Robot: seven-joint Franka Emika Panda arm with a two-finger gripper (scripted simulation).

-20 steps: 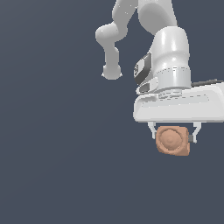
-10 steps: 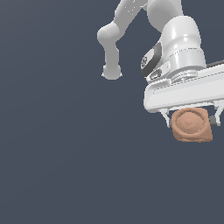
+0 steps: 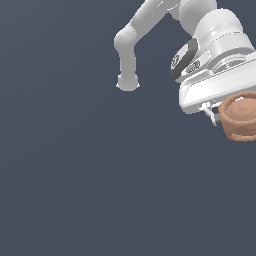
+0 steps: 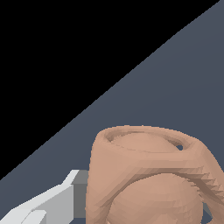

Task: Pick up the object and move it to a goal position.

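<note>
Arm: the white Franka arm (image 3: 150, 20) reached in from the upper part of the exterior view, its elbow joint hanging toward the middle and its wrist tilted toward that view's right edge. The tilt probably served the carry, turning the load toward wherever the goal lay; no goal marker showed in either view.

Hand housing: the broad white gripper body (image 3: 215, 85) sat at the exterior view's right, angled so that its broad side faced the camera.

Gripper: the gripper (image 3: 235, 120) was closed on the object. One pale finger (image 4: 48, 205) with a grey pad pressed flat against the lump's side in the wrist view; the opposite finger was barely visible behind the lump, so the two-sided pinch is a judgement from how the lump hung.

Object: the object (image 3: 241, 117), a terracotta-brown rounded lump with a raised round face, was held just under the housing, partly cut off by the exterior view's right edge. In the wrist view the object (image 4: 148, 175) filled much of the picture, rim and domed face toward the camera. It touched nothing except the fingers, so it looked lifted and in transit.

Surface: a plain, unmarked dark slate-blue ground (image 3: 75, 175) spread beneath everything, with no shadow that would tell height.

Room: no walls or furniture appeared; the wrist view showed a black void beyond a straight diagonal edge of the ground.
</note>
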